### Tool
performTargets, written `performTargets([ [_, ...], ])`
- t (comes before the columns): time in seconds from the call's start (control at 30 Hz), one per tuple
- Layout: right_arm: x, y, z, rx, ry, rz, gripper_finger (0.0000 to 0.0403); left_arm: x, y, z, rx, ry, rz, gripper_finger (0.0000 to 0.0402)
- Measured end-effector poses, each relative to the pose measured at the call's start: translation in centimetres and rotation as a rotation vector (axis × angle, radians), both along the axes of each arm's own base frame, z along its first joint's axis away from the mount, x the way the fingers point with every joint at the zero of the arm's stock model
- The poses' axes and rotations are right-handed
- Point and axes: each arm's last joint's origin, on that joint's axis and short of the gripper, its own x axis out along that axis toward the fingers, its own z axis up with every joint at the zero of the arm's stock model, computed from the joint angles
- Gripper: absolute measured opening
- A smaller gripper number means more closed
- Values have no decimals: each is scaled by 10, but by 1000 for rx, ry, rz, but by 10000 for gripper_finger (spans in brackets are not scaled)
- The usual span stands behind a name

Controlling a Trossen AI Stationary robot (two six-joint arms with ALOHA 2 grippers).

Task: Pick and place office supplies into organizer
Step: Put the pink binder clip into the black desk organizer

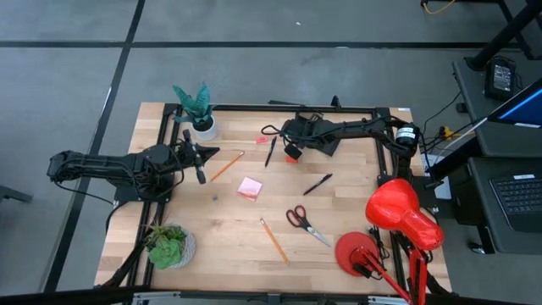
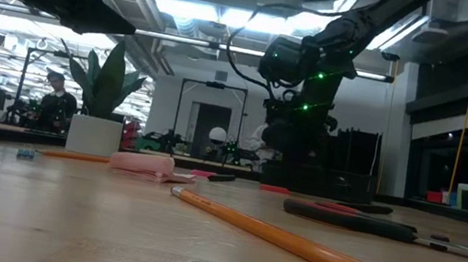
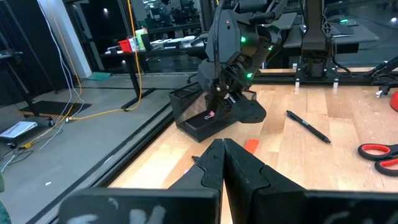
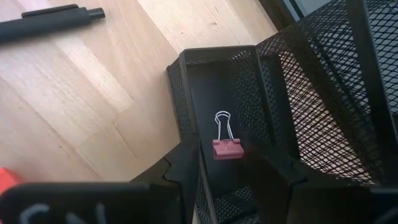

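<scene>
Two grippers work the table: at centre left the left gripper hangs with jaws closed, empty. Loose supplies lie mid-frame: a pink pad, scissors, pencils, pens. Upper centre, the right gripper holds parted, empty jaws over the organizer, above a pink binder clip in one compartment.
</scene>
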Motion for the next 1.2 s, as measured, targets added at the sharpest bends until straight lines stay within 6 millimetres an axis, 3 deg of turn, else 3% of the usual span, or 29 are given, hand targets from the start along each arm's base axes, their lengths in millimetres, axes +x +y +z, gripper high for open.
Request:
performTargets([
  [0.57, 11, -4, 31, 26, -12, -9, 120, 0, 0, 0, 0, 0, 0, 4],
  [0.9, 4, -12, 29, 73, -3, -46, 38, 0, 0, 0, -7, -3, 1, 4],
  [1.2, 3, -11, 29, 81, 17, -44, 79, 0, 0, 0, -7, -3, 1, 4],
])
